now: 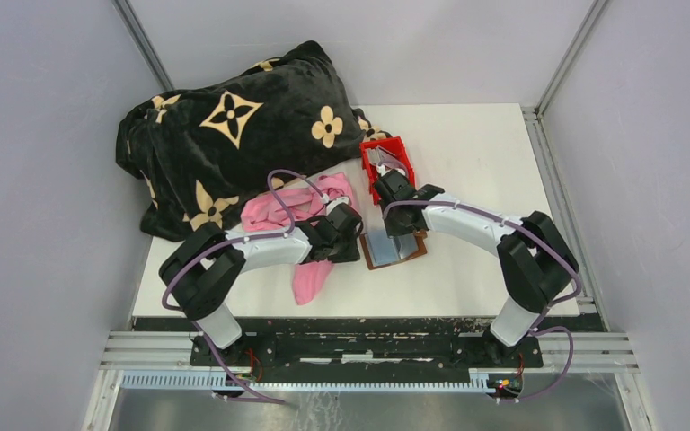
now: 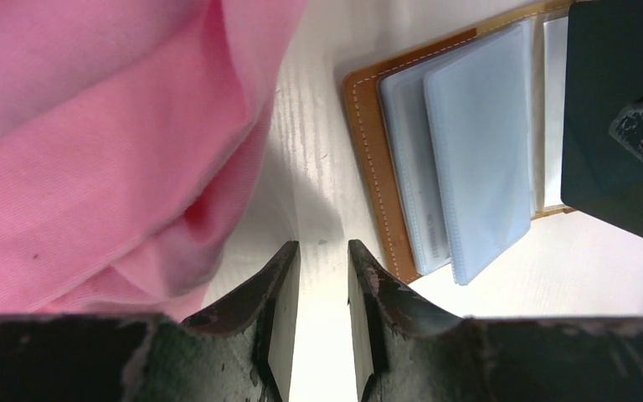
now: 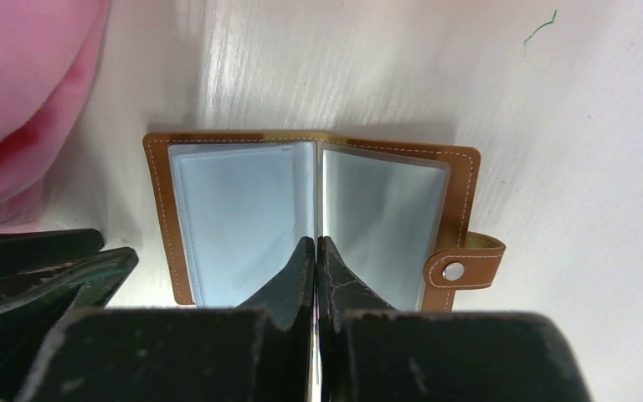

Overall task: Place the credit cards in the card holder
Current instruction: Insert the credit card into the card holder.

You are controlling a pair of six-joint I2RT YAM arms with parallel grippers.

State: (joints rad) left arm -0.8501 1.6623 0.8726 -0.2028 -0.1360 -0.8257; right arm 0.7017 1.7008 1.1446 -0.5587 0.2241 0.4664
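leather card holder (image 3: 462, 201), glossy plastic pockets (image 3: 234, 209), soft pink cloth (image 2: 92, 126)

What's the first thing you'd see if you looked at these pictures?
A big black pillow with gold flowers sits at the back left. In front of it lies a pink cloth, and right of that an open brown card holder with the right gripper shut at its middle.
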